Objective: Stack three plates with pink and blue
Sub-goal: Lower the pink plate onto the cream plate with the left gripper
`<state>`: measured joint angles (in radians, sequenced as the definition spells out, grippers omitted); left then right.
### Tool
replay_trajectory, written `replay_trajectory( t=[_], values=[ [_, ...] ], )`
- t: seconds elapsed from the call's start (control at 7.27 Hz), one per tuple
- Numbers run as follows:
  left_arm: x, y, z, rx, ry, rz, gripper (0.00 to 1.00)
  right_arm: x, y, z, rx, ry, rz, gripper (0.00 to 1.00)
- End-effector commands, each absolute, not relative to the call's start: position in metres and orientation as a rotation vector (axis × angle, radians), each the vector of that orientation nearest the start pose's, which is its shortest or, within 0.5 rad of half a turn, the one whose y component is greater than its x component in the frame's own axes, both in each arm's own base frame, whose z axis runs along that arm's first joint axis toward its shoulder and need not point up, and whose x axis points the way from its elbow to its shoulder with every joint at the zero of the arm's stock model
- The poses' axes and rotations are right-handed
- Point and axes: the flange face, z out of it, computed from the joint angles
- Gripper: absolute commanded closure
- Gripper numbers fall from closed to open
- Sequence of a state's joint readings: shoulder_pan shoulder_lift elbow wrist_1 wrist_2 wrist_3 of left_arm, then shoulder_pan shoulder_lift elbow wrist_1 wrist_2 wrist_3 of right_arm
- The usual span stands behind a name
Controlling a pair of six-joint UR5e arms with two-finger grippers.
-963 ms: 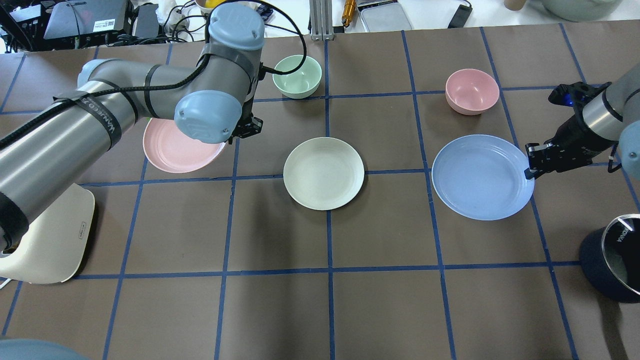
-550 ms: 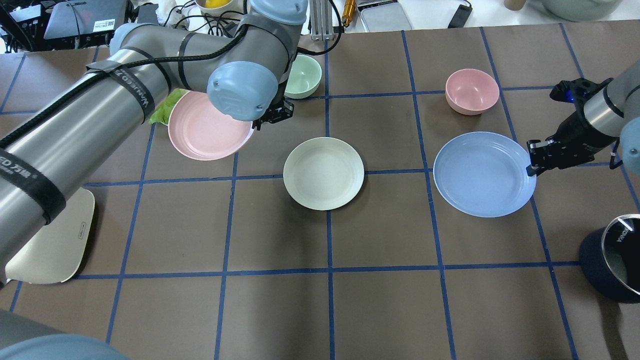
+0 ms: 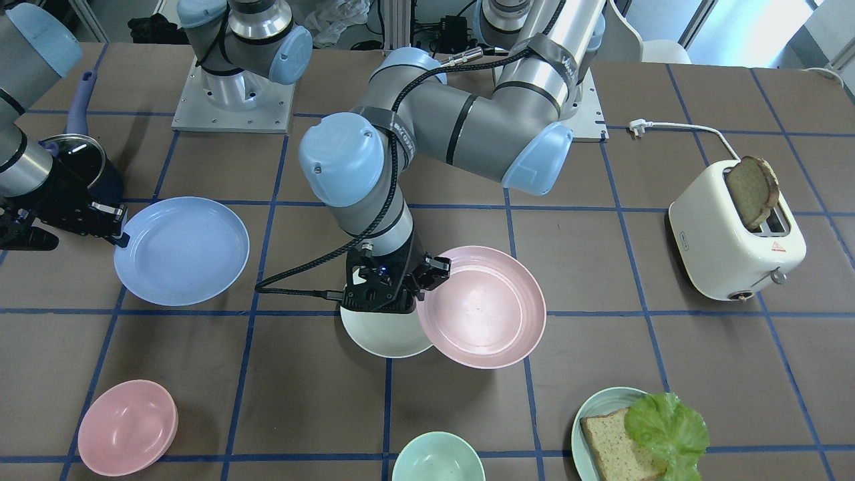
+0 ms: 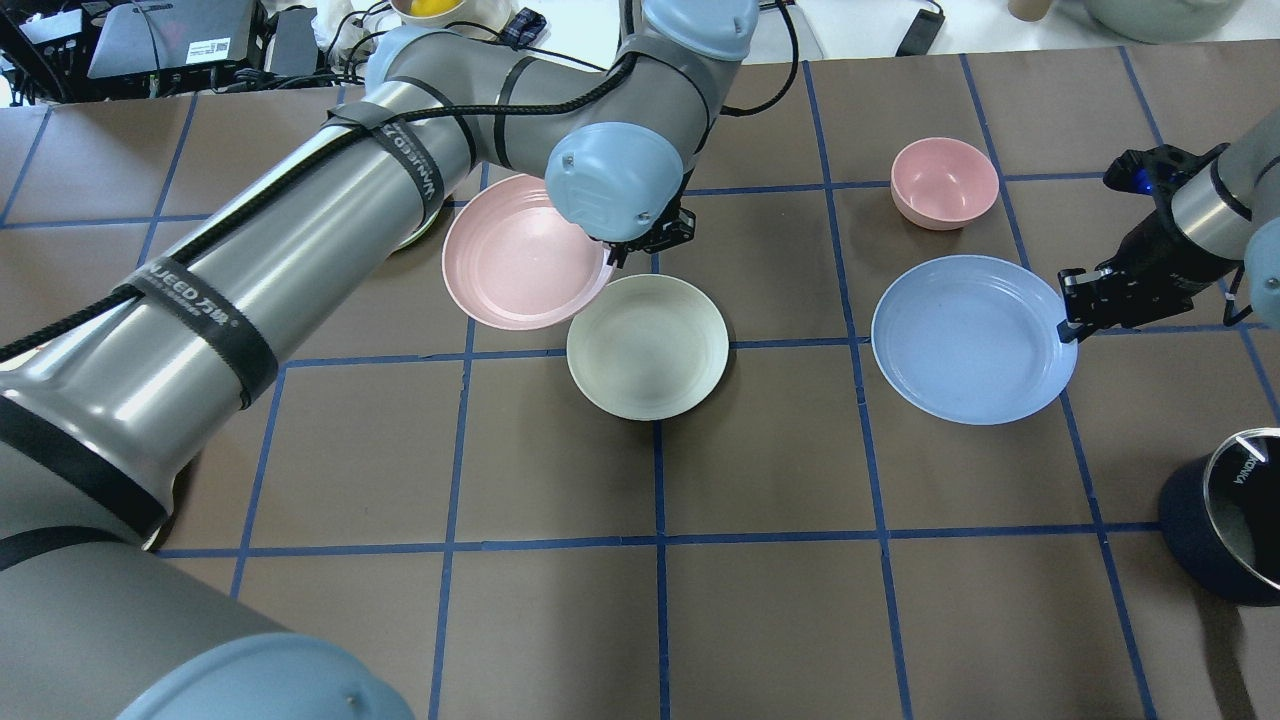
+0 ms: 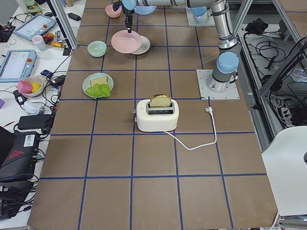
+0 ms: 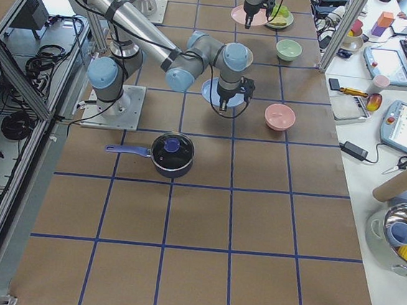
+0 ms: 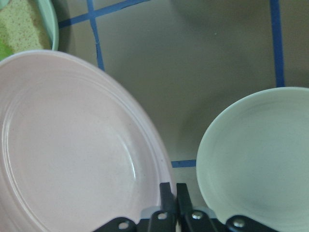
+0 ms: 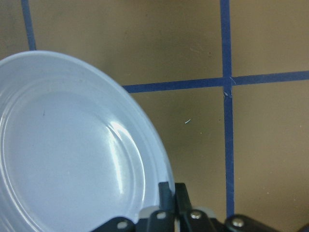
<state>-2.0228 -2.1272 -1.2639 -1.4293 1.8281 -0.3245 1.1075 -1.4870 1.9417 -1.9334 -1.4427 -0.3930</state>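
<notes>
left gripper (image 7: pixel 172 192) is pinched tight on the pink plate (image 4: pixel 515 255) rim. That plate sits just far-left of the white plate (image 4: pixel 647 347), edges overlapping. right gripper (image 8: pixel 171 190) is clamped on the right rim of the blue plate (image 4: pixel 970 340), well right of the other 2.

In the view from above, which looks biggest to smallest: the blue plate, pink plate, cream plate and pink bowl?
1. blue plate
2. pink plate and cream plate: nearly alike; the left arm hides part of the pink one, so no ranking.
3. pink bowl
</notes>
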Motion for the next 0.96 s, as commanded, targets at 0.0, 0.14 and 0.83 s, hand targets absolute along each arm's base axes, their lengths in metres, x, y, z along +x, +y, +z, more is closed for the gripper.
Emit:
replay_trajectory(
  t=[0.0,0.14,0.83],
  values=[
    [-0.439,-0.560,0.301,0.176,2.843,0.056,1.00,-0.083,-0.493,0.306,0.112,2.980,0.050,1.00],
    [-0.449,-0.554,0.297,0.160,2.852,0.067,1.00,-0.082,-0.493,0.306,0.110,2.984,0.050,1.00],
    [-0.486,-0.552,0.268,0.104,2.890,0.118,1.00,-0.084,-0.493,0.306,0.106,3.010,0.061,1.00]
  ],
)
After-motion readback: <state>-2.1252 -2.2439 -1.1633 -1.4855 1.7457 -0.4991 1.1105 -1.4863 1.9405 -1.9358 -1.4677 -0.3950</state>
